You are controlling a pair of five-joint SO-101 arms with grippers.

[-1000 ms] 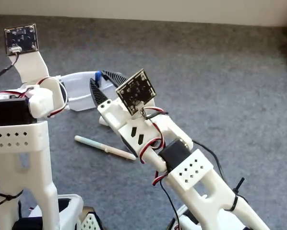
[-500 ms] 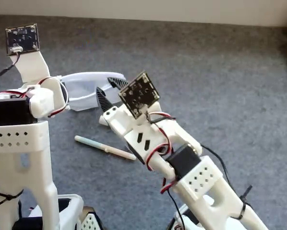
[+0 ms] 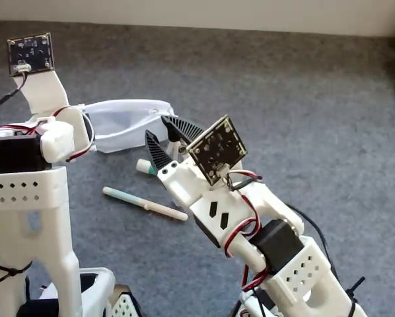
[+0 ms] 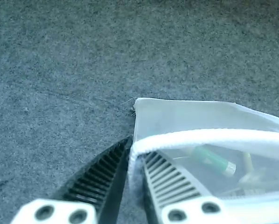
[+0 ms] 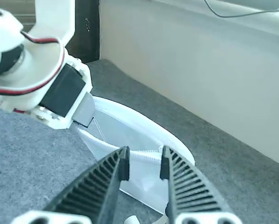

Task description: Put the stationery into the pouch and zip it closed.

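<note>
Now | right hand (image 3: 156, 127) spread, drawn back from pouch (image 3: 118, 125) | left hand (image 4: 135, 150) pinching pouch rim, unmoved

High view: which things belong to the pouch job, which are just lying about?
Job: pouch, its rim clamped in the left end effector; pen and green-capped marker loose on the carpet; open right end effector.
Not the job: carpet, wall behind.

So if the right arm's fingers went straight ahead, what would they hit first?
Most likely the pouch, lying open just ahead of the right arm's fingers; the distance is unclear.
</note>
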